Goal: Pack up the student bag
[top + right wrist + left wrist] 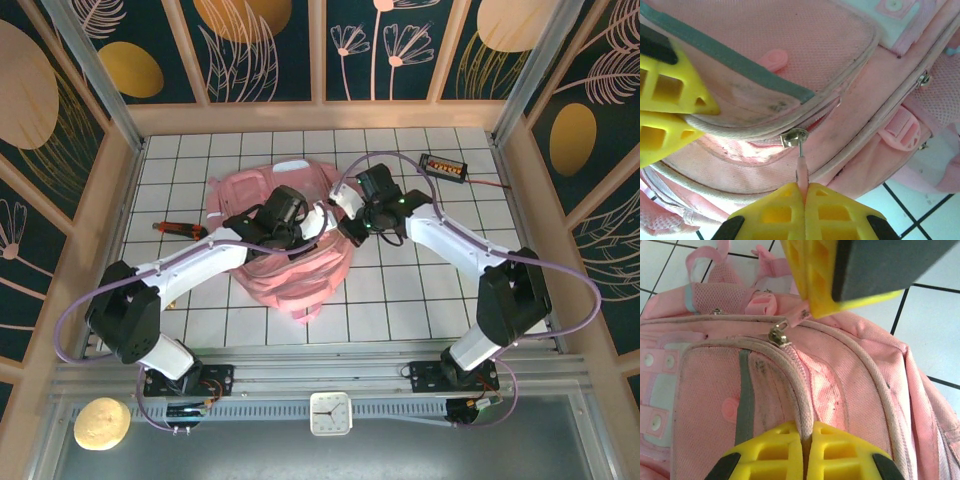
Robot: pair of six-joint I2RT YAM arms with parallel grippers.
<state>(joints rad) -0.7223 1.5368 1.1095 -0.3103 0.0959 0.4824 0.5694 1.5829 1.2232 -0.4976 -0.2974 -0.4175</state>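
The student bag [300,280] is a soft pink backpack lying on the white tiled table, under both arms. My left gripper [807,437] is shut on the pale piped edge [800,395] of the bag's zip opening. My right gripper [804,192] is shut on the pink zip pull [801,172], which hangs from a metal slider [794,136]. In the left wrist view the right gripper's yellow fingers [815,285] sit just beyond the same slider [778,333]. From above, both grippers meet over the bag's right side.
A red-handled tool [180,229] lies on the tiles left of the bag. A black box with orange lights [444,166] sits at the back right. Wooden walls ring the table. A clock [330,413] and a round yellowish object [100,423] rest at the near rail.
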